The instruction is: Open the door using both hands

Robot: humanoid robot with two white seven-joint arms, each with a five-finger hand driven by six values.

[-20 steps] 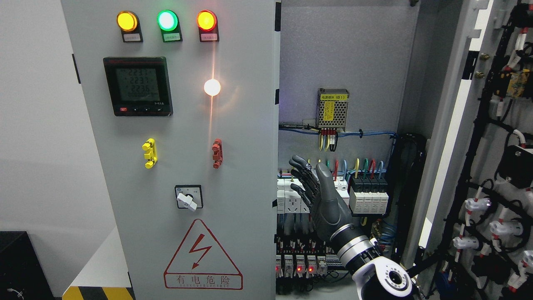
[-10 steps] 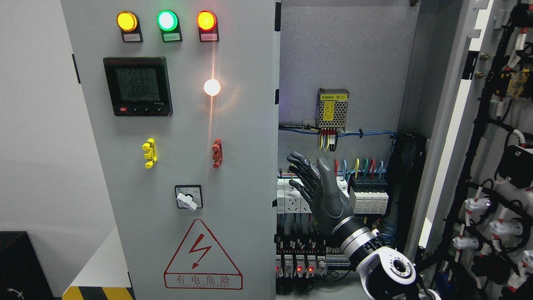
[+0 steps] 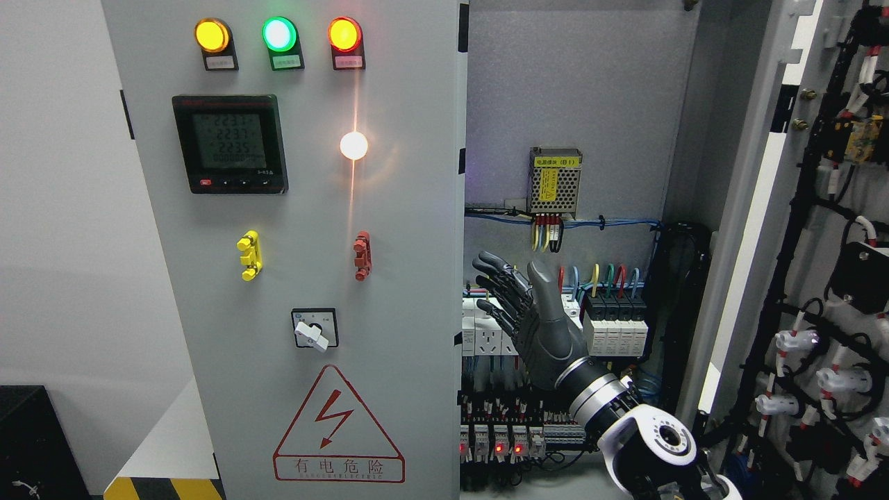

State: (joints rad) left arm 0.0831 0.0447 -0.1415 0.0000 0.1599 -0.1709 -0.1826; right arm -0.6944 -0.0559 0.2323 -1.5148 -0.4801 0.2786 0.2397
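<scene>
Right hand (image 3: 531, 319) is up in the lower middle of the view, its arm rising from the bottom right edge, white joint and silver wrist showing. Dark fingers (image 3: 496, 278) are stretched out and spread, pointing up and left, gripping nothing.

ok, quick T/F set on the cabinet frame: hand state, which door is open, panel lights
1. The right hand has its fingers spread and holds nothing. True.
2. The right-hand door is closed. False: it is swung open, its wired inner side showing.
3. The left door carries a meter and three lit lamps. True.
4. The right hand grips the rotary switch. False: it is inside the open cabinet, in front of the breakers.
5. The left hand is on the left door. False: not in view.
</scene>
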